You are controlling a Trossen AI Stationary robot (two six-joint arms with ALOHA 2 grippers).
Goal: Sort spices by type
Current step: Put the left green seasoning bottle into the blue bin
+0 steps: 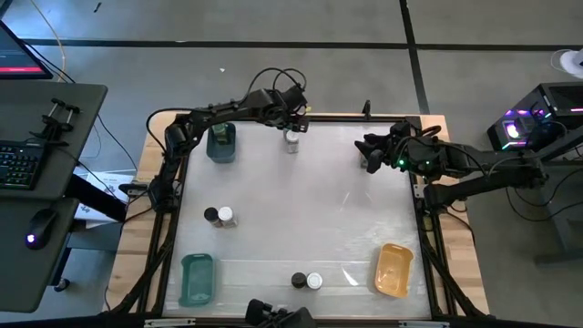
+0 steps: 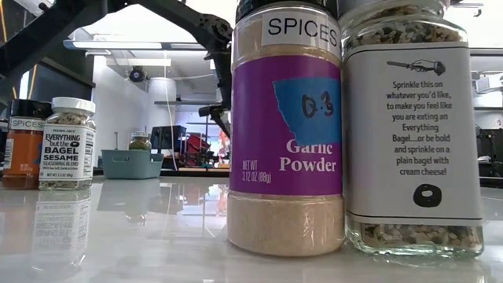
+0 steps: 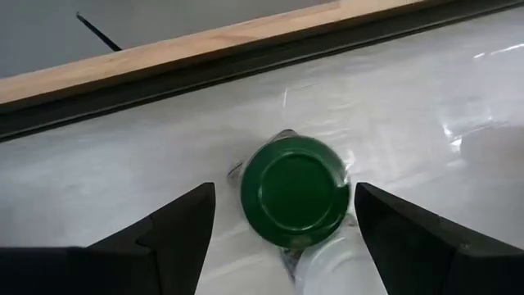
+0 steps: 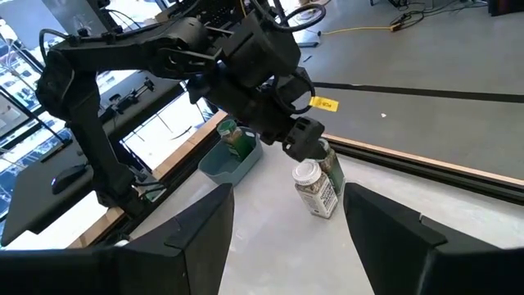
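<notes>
The green-lidded spice jar is seen upright near the table's far edge, touching a white-lidded jar; the left gripper is held above it, fingers spread wide, nothing gripped; the right gripper is parked toward the far right corner, partly open and empty. The jar is judged light, rigid and slippery-sided, likely to tip; it is best clasped across the body just under the lid, clear of its neighbour.
</notes>
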